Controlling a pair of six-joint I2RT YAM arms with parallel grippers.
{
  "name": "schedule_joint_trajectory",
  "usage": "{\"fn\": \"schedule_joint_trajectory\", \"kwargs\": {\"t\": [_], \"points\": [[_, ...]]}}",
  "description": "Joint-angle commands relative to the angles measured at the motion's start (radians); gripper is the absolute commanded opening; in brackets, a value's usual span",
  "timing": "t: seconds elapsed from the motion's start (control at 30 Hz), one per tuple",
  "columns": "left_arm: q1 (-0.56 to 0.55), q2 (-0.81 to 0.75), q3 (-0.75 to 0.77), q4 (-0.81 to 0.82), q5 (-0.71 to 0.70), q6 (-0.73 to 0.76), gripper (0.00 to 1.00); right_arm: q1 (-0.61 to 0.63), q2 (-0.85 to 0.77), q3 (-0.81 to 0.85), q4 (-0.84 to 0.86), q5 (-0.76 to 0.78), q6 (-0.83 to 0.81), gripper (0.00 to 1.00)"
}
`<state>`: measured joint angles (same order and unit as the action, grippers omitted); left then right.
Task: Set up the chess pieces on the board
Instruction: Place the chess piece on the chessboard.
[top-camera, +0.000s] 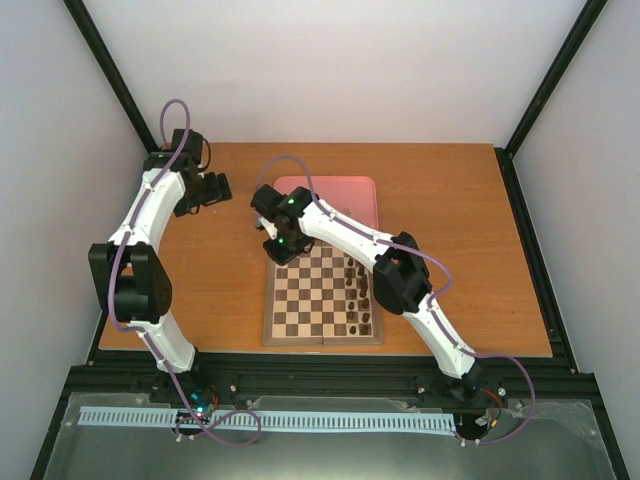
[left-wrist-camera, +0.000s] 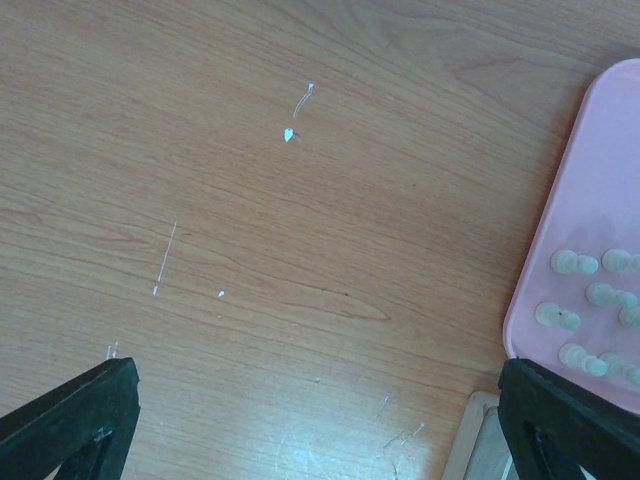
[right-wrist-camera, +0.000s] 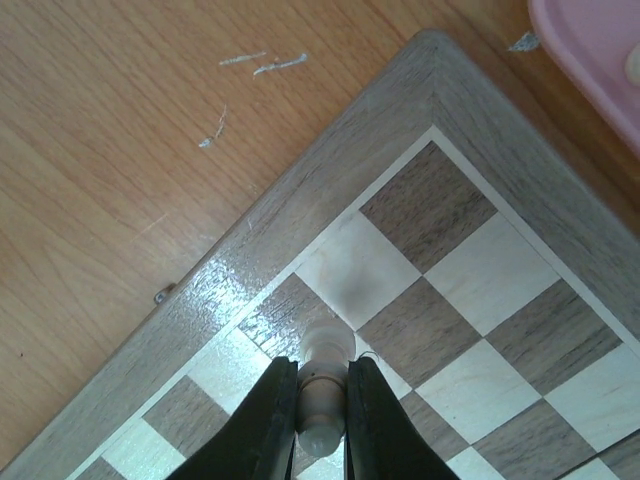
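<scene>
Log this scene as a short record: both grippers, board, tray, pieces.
Right gripper: shut on a cream piece, at a corner of the board
Left gripper: open, empty, over bare table beside the tray
Dark pieces: standing along the board's right side in the top view
Cream pieces: several standing in the tray

Right tool (right-wrist-camera: 322, 372) grips a cream piece (right-wrist-camera: 324, 405) over the board (right-wrist-camera: 330, 190).

Cream piece (right-wrist-camera: 325, 392) over board (right-wrist-camera: 330, 172) corner
</scene>
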<state>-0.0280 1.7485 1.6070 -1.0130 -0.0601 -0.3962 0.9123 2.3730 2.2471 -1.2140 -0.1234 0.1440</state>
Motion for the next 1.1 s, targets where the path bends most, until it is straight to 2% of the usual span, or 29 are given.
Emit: {"fn": "schedule_joint_trajectory", "kwargs": {"t": [0.0,0.37,1.07], "points": [[0.001,-0.039,-0.004,0.015,0.006,0.002,1.00,0.012,0.025,0.060,0.005,0.037,0.012,0.08],[0.001,-0.046,-0.011,0.020,0.021,0.010,1.00,0.035,0.043,0.086,-0.019,0.054,0.000,0.08],[0.001,-0.031,-0.022,0.031,0.042,0.013,1.00,0.049,0.057,0.033,-0.034,0.028,-0.012,0.09]]}}
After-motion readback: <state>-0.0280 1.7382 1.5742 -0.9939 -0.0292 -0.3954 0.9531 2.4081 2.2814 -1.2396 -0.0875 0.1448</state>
